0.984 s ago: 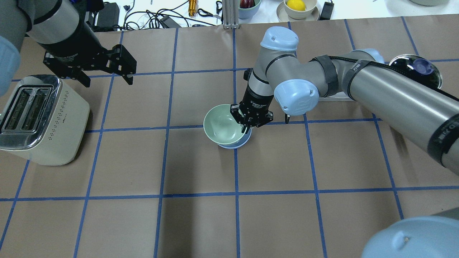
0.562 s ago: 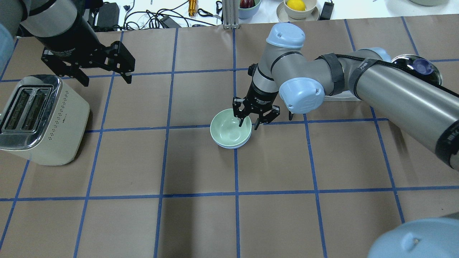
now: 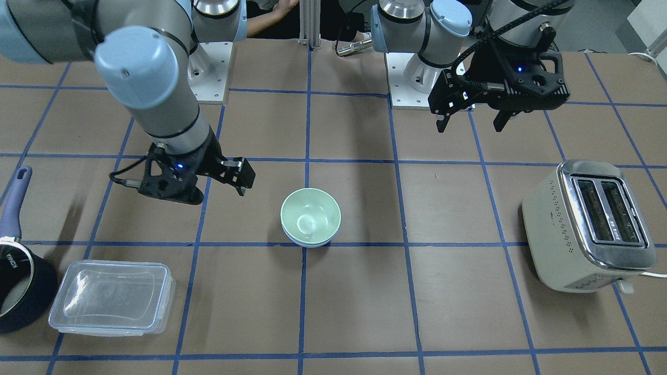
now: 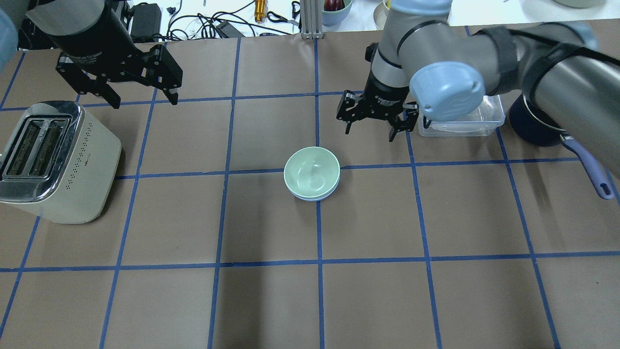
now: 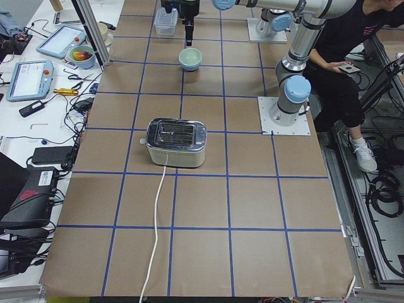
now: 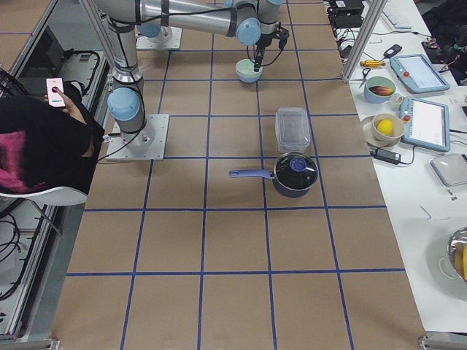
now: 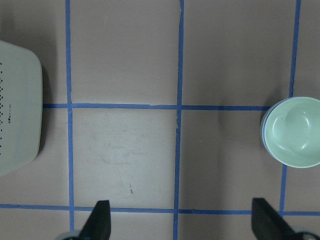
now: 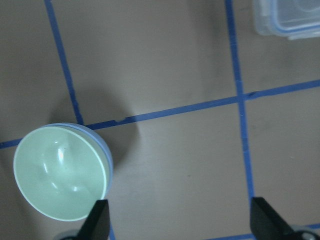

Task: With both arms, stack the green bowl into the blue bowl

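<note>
1. Far L: toaster point(image 4: 53, 160), cream w/ chrome top, upright on table point(image 4: 310, 300), slots up.
2. L gripper point(image 4: 145, 103): raised over table betw. toaster and bowls, nearer toaster, well apart from bowls. Jaws spread wide, nothing held. In L wrist view, fingertips point(image 7: 100, 220) at bottom corners, toaster edge at L, bowl stack at R edge.
3. Centre: green bowl point(image 4: 311, 170), upright, nested inside blue bowl point(image 4: 315, 198). Blue bowl seen only as thin crescent under green rim. Stack resting on a crossing of blue tape lines point(image 4: 220, 169), touched by neither gripper.
4. R gripper point(image 4: 369, 134): raised, near stack, betw. stack and container. Jaws wide apart, empty. In R wrist view, fingertips point(image 8: 97, 220) at bottom corners, stack at lower L, container corner at upper R.
5. Container point(image 4: 489, 118): clear plastic box w/ lid on, flat on table. In overhead view, its L part covered by blue joint cap point(image 4: 445, 89) of R arm point(image 4: 557, 72).
6. Far R: saucepan point(image 4: 533, 131), dark blue, just beside container. Body largely hidden behind R arm in overhead view, handle point(image 4: 588, 169) sticking out. In ext. right view, lid on w/ blue knob.
</note>
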